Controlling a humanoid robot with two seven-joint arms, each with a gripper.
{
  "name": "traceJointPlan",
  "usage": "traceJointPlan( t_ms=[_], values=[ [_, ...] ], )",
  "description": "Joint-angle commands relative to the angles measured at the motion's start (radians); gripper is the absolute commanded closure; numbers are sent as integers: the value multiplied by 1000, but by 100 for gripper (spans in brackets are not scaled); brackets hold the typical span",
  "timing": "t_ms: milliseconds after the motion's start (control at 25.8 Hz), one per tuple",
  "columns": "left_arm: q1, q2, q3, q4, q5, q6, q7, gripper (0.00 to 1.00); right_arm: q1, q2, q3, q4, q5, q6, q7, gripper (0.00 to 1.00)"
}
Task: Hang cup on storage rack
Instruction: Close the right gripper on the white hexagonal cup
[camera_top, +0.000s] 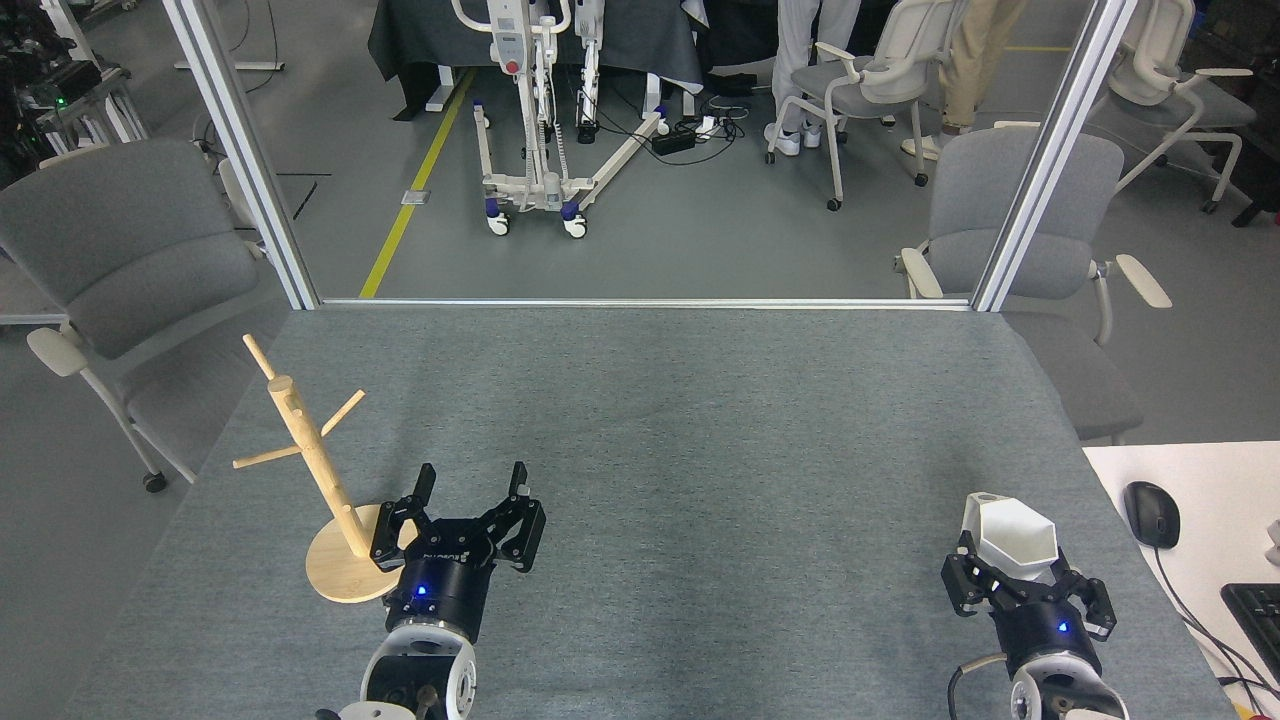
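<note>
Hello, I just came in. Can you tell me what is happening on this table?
A two-armed robot is set to hang a white cup on a wooden rack. The right gripper sits around the cup at the table's near right corner; whether it grips is unclear. The left gripper is open and empty beside the rack's base. No peg holds anything yet.

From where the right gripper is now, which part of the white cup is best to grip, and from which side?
Probably the cup body, across its flat facets, from the near side where the right gripper sits. Its handle faces away, staying free for a peg.
</note>
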Motion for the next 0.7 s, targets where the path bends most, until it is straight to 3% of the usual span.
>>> traceJointPlan(
  t_ms=[0,271,658],
  values=[
    [1,0,2,0,0,0,0,1,-18,-1,0,25,-1,0,-4,0],
    [0,0,2,2,0,0,0,1,-70,-21,-3,88,-1,4,-4,0],
    [8,0,0,-1,0,-1,0,1,-71,-21,-3,91,-7,0,-4,0]
  ],
)
